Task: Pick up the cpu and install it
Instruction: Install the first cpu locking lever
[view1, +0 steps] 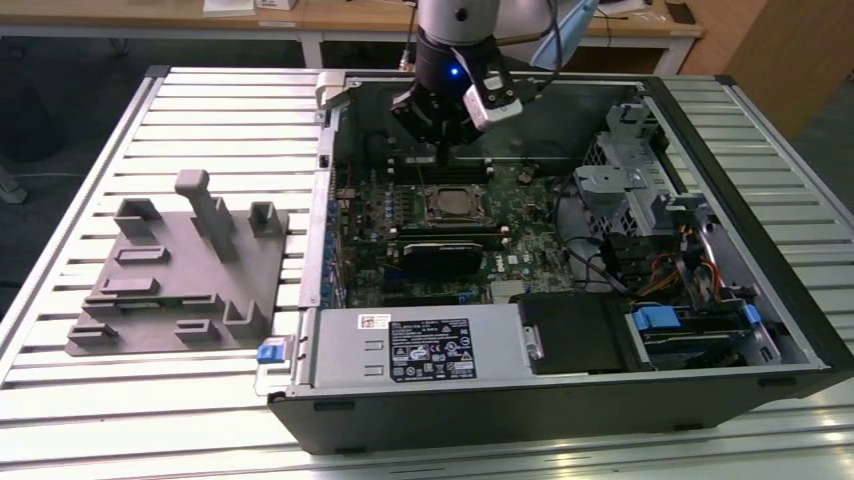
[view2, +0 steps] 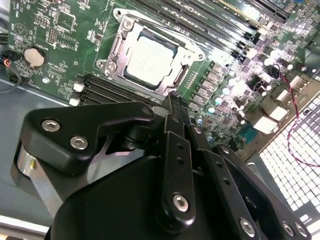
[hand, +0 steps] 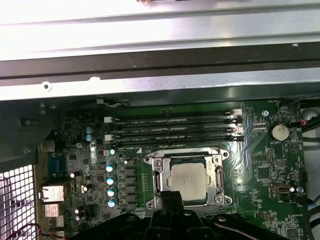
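While the cpu (view2: 150, 62) (hand: 187, 179) lies seated flat in its socket (view2: 116, 52) (hand: 156, 176) on the motherboard (view1: 534, 225) (view2: 65, 30) (hand: 270, 165) inside the open case (view1: 787, 330), faint print on its silvery top cannot be read. In both wrist views the hand (view2: 172, 107) (hand: 171, 199) hangs just above the chip's edge, apart from it, fingers pressed together and holding nothing. A grey tray (view1: 174, 290) sits on the slatted surface (view1: 80, 420) near the edge at the exterior view's left.
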